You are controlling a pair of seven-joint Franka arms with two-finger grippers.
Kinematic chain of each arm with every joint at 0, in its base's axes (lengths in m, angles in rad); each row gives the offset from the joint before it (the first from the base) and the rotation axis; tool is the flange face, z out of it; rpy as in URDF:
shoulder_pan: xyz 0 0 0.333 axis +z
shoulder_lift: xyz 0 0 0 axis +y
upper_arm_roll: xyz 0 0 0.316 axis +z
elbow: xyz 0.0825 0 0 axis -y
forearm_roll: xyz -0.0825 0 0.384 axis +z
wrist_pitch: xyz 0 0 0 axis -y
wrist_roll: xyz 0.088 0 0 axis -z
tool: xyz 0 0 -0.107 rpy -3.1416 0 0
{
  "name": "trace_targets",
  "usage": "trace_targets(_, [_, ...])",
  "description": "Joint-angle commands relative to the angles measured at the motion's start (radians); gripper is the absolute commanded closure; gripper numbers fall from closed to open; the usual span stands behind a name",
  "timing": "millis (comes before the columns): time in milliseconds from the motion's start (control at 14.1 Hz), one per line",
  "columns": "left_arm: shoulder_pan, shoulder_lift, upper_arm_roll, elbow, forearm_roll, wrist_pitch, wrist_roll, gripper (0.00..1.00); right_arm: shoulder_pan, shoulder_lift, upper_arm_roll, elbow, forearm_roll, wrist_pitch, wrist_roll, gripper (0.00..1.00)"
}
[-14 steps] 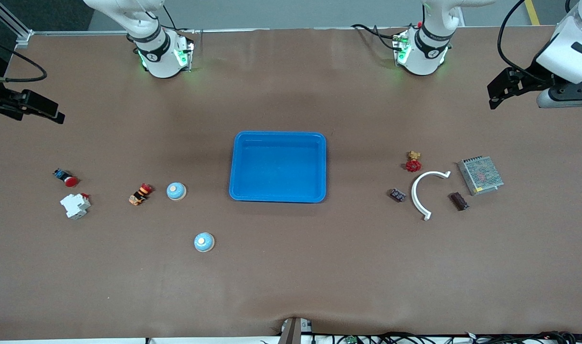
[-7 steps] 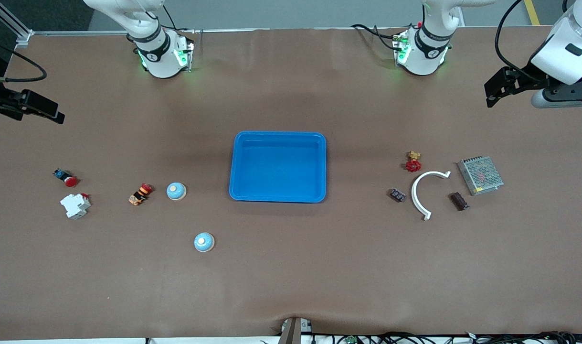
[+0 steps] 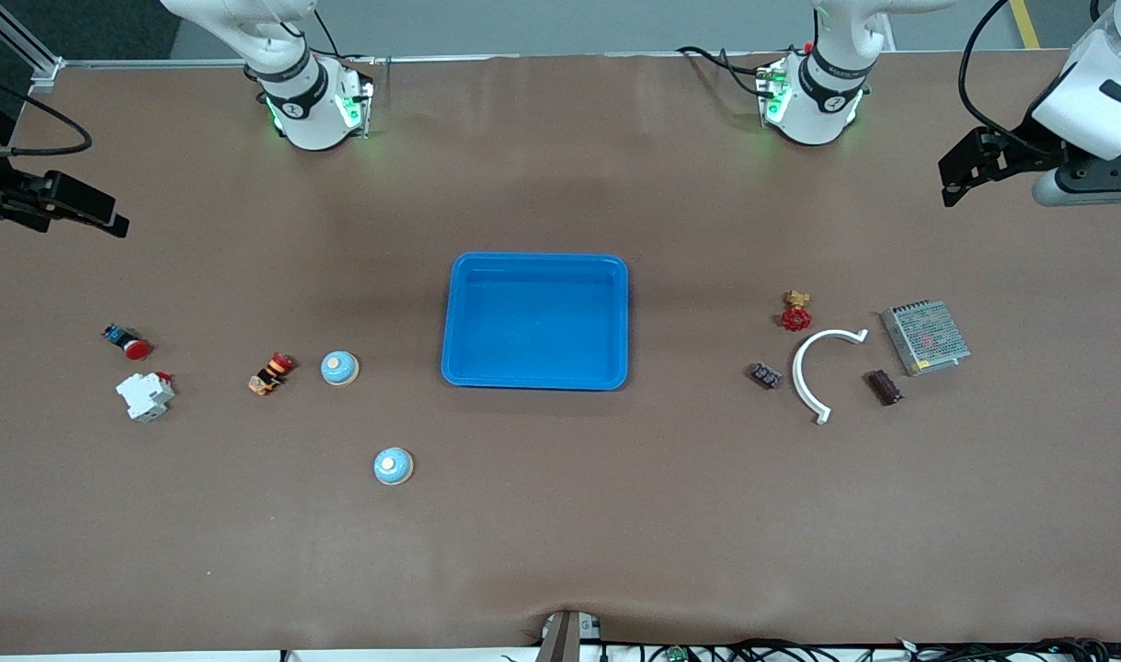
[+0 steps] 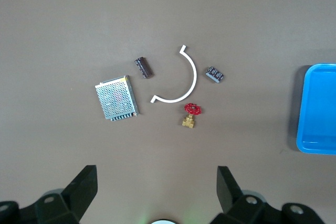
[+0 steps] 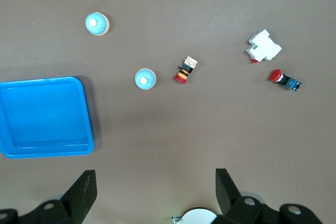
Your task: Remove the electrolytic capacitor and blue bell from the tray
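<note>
I've got the right gripper (image 3: 109,223) high over its end of the table, fingers (image 5: 84,190) spread, gripping nothing. Two bells lie there, one bell (image 3: 340,368) beside the blue tray (image 3: 534,262), the other bell (image 3: 394,466) nearer the camera. The capacitor (image 3: 884,387) lies beside the white arc (image 3: 810,368). The left gripper (image 3: 960,175) hovers over its end, fingers (image 4: 227,182) apart, empty.

Blue tray (image 4: 317,111) is cut off by the left wrist view's edge. Near the white arc (image 3: 813,368), two small dark components (image 3: 767,375) (image 3: 884,387) show no legible markings; which is the capacitor stays undetermined.
</note>
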Motion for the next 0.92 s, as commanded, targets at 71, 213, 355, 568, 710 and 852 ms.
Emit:
trace_targets(71, [0.007,0.014,0.003,0.041,-0.010,-0.004,0.028,0.00,0.012,-0.012,-0.014,0.010,0.019,-0.005,-0.003,0.00])
trace_targets(213, [0.004,0.019,0.003,0.041,-0.006,-0.004,0.027,0.00,0.010,-0.013,-0.014,0.010,0.019,-0.002,-0.009,0.00])
trace_targets(355, [0.005,0.020,0.003,0.041,-0.009,-0.004,0.030,0.00,0.010,-0.015,-0.014,0.010,0.019,0.003,-0.013,0.00])
trace_targets(568, [0.005,0.027,0.003,0.040,-0.017,-0.004,0.028,0.00,0.010,-0.021,-0.014,0.010,0.022,0.018,-0.013,0.00])
trace_targets(710, [0.005,0.027,0.003,0.040,-0.020,-0.004,0.028,0.00,0.010,-0.021,-0.014,0.010,0.022,0.020,-0.013,0.00])
trace_targets(852, [0.005,0.027,0.001,0.040,-0.020,-0.004,0.028,0.00,0.010,-0.021,-0.014,0.010,0.022,0.020,-0.013,0.00])
